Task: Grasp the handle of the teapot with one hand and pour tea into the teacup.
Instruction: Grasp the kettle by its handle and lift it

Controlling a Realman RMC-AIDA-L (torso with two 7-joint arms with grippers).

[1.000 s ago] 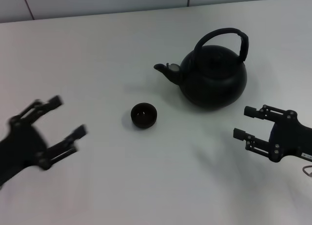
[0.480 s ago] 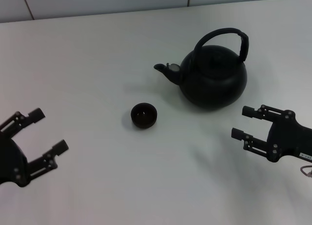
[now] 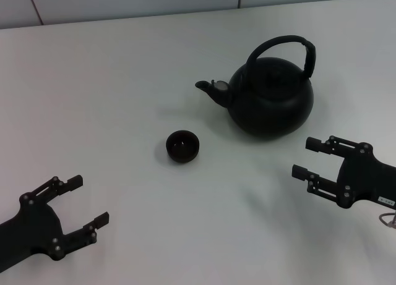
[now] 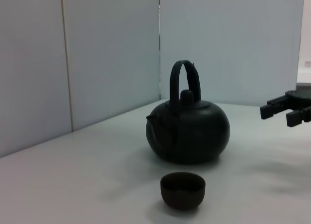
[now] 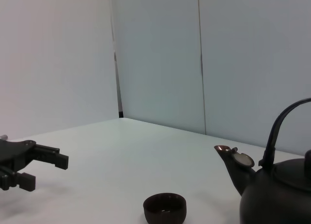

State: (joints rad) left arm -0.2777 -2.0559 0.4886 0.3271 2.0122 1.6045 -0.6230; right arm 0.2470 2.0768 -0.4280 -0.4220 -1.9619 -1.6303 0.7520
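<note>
Nothing of the pour is done yet: the teapot (image 3: 270,96) stands upright toward the table's (image 3: 111,81) far right, its handle (image 3: 284,47) untouched, and the teacup (image 3: 182,146) sits just off its spout near mid-table. The right gripper (image 3: 307,157) hovers with fingers spread near the pot's front-right side, holding nothing. The left gripper (image 3: 90,201), also spread and empty, sits at the near left corner, so reaching, grasping, lifting and tipping all remain.

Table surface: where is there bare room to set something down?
The table is bare across its far-left stretch, and between the teacup and the left gripper. It is tight only where the teacup sits below the teapot spout, and between the teapot and the right gripper.
</note>
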